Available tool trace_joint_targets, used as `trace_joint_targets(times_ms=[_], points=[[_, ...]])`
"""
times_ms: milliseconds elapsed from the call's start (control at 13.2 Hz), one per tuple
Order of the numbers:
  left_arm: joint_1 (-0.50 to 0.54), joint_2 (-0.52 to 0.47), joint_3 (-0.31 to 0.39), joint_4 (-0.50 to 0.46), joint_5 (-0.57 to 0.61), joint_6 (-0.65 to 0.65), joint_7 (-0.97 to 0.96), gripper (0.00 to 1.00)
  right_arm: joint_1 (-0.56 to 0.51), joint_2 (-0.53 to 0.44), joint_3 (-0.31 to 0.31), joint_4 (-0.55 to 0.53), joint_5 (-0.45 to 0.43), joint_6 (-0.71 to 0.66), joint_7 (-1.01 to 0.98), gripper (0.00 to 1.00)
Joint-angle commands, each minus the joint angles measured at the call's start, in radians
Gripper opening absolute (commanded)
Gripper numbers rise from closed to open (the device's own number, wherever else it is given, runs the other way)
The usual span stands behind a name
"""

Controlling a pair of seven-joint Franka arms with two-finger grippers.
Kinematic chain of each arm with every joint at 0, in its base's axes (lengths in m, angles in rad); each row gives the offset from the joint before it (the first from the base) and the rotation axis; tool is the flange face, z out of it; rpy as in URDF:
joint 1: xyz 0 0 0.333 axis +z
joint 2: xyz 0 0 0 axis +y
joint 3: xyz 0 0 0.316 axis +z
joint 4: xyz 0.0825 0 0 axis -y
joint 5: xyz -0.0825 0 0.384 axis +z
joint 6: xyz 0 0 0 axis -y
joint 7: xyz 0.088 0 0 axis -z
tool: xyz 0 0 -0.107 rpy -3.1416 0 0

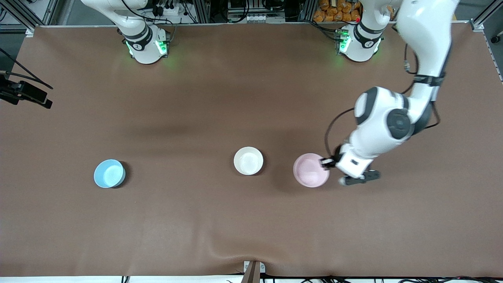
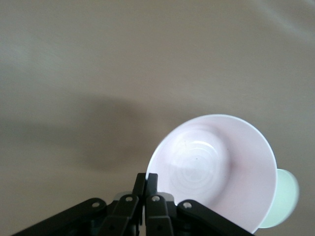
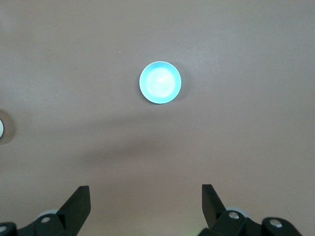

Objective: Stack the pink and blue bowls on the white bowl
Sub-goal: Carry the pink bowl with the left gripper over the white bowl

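- Nearest the front camera: pink bowl (image 1: 311, 169), pinched at its rim by the left gripper (image 1: 325, 162) on the side toward the left arm's end of the table. The left wrist view shows the jaws closed narrow on the rim of the pink bowl (image 2: 216, 169), which looks tilted up off the table (image 1: 251, 228) a little; I judge it lifted, but can't confirm clearance.
- Key relation: white bowl (image 1: 248, 160) is just beside the pink bowl, toward the right arm's end, a touch farther from the front camera. The left wrist view catches only a pale sliver of the white bowl (image 2: 285, 199) past the pink rim. Next move is probably a short carry sideways, then a drop centred over the white bowl.
- Bowls are round, so there is no long axis to align; only centring matters.
- Blue bowl (image 1: 109, 173) is well apart, toward the right arm's end, in the same row. The right arm is the nearer one for it.
- Right gripper (image 3: 146, 206): jaws wide, holding nothing, high over the table, looking down on the blue bowl (image 3: 160, 82). It is visible in the front view, at the left edge, in the upper part. It waits.
- Hidden: the inner finger of the left gripper inside the bowl, and the pink bowl's underside.
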Motion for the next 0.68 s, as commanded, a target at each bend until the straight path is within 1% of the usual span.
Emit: trace_joint_targets(times_ms=[0, 152, 304, 455, 607], points=[[-0.111, 0.083, 0.02, 0.102, -0.004, -0.022, -0.145, 0.0, -0.013, 0.007, 0.009, 0.018, 0.004, -0.005, 0.008, 1.0], [-0.185, 0.123, 0.026, 0.149, 0.009, -0.021, -0.249, 0.0, -0.013, 0.007, 0.009, 0.018, 0.004, -0.005, 0.009, 1.0], [-0.24, 0.145, 0.026, 0.154, 0.027, -0.007, -0.325, 0.0, -0.013, 0.009, 0.009, 0.018, 0.006, -0.005, 0.009, 1.0], [-0.271, 0.165, 0.026, 0.154, 0.029, 0.053, -0.349, 0.0, -0.013, 0.009, 0.009, 0.018, 0.006, -0.005, 0.009, 1.0], [-0.281, 0.197, 0.023, 0.154, 0.024, 0.108, -0.351, 0.0, -0.013, 0.009, 0.009, 0.018, 0.006, -0.005, 0.009, 1.0]])
